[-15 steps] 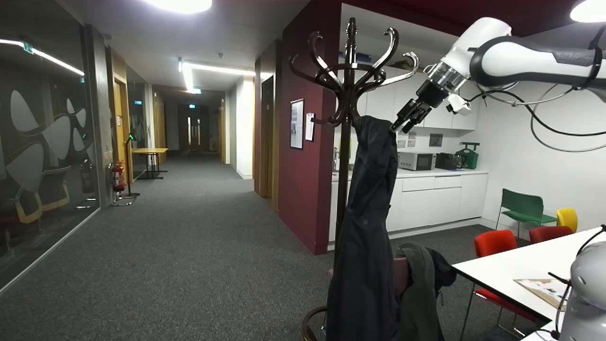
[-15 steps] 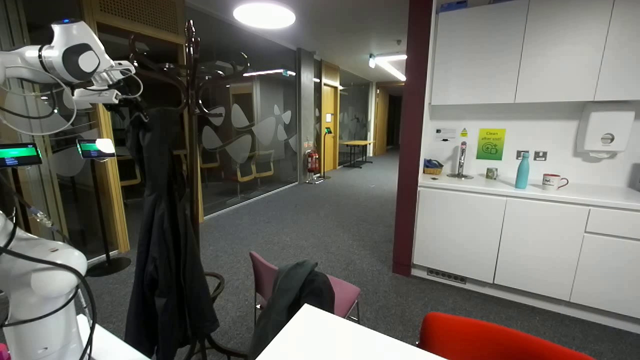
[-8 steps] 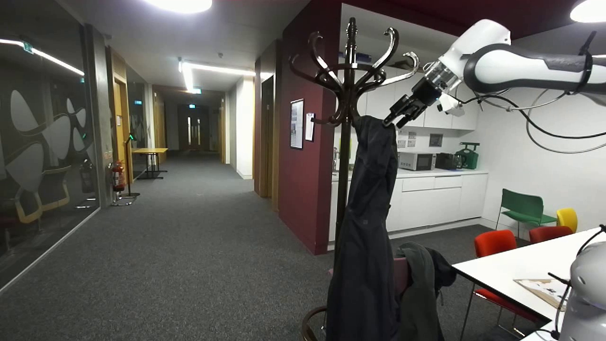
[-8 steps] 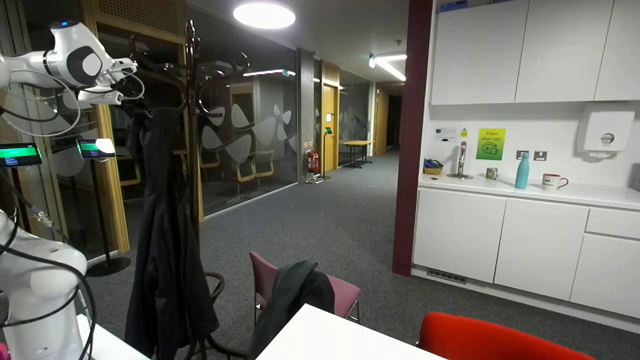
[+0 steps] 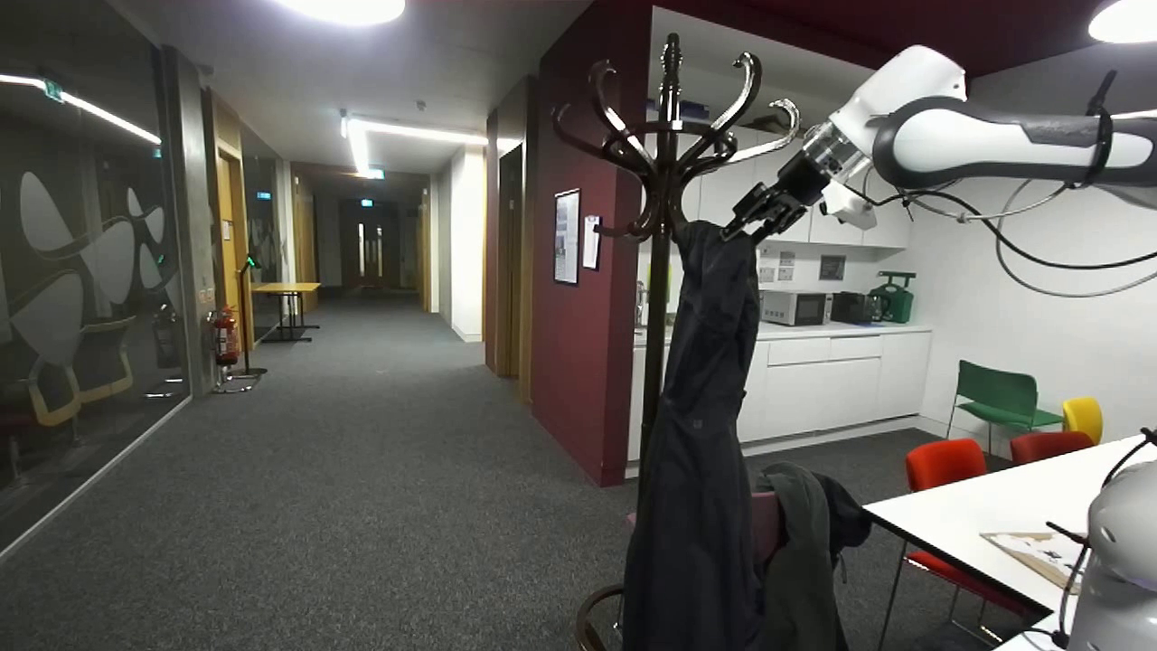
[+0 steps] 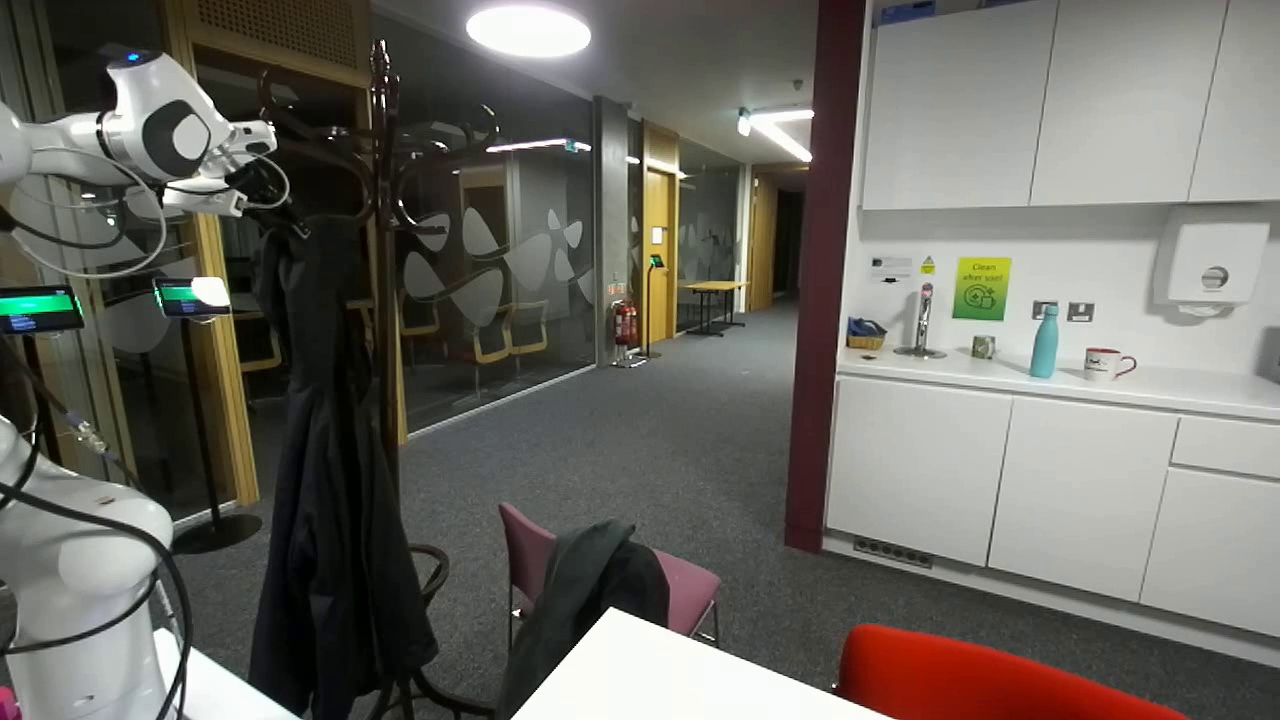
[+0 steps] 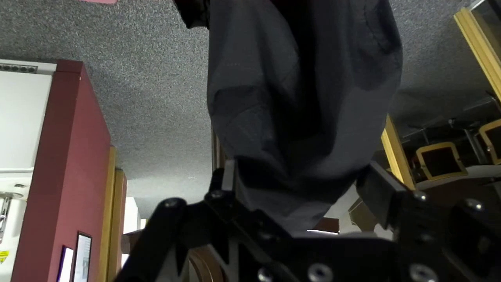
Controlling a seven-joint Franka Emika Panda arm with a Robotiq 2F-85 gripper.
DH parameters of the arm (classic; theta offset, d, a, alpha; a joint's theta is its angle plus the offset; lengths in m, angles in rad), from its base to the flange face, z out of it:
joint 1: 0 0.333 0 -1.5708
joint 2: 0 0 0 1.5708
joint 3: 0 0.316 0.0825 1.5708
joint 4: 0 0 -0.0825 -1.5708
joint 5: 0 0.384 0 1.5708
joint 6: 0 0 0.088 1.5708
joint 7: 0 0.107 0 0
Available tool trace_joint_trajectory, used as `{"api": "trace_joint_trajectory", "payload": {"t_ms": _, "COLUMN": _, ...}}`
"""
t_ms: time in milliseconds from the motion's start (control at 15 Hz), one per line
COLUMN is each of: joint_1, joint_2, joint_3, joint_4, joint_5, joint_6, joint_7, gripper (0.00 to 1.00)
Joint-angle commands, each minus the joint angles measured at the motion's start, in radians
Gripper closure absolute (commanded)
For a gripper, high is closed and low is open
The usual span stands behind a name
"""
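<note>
A long dark coat (image 5: 700, 407) hangs from the brown coat stand (image 5: 667, 163), its top bunched below the curved hooks. My gripper (image 5: 741, 235) is at the upper end of the coat, angled downward toward it. In the wrist view the gripper (image 7: 301, 166) stands open, with a fold of the coat (image 7: 250, 98) lying between its fingers. The fabric lies close along the left finger pad (image 7: 229, 176). On the right, a gap shows behind the fingertip, and whether that tip touches the cloth I cannot tell.
A pink chair (image 6: 690, 590) with a grey-green garment (image 6: 575, 570) over it stands beyond the coat stand's foot. A white table (image 6: 650, 670) and a red chair (image 6: 960, 670) are near it. Kitchen cupboards (image 5: 823, 389) line the back.
My gripper has moved closer to the coat stand, leftward in one exterior view and slightly rightward in another, bringing its fingers over the coat's top. The coat hangs as before.
</note>
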Motion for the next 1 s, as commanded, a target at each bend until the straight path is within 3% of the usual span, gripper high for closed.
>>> {"api": "trace_joint_trajectory", "payload": {"t_ms": 0, "joint_1": -0.003, "joint_2": 0.009, "joint_3": 0.007, "joint_4": -0.007, "joint_5": -0.012, "joint_6": 0.044, "joint_7": 0.031, "gripper": 0.47}}
{"api": "trace_joint_trajectory", "payload": {"t_ms": 467, "joint_1": -0.001, "joint_2": 0.02, "joint_3": 0.005, "joint_4": 0.004, "joint_5": -0.012, "joint_6": 0.039, "joint_7": 0.032, "gripper": 0.99}}
{"api": "trace_joint_trajectory", "payload": {"t_ms": 933, "joint_1": 0.006, "joint_2": 0.022, "joint_3": 0.001, "joint_4": 0.02, "joint_5": -0.008, "joint_6": 0.018, "joint_7": 0.02, "gripper": 1.0}}
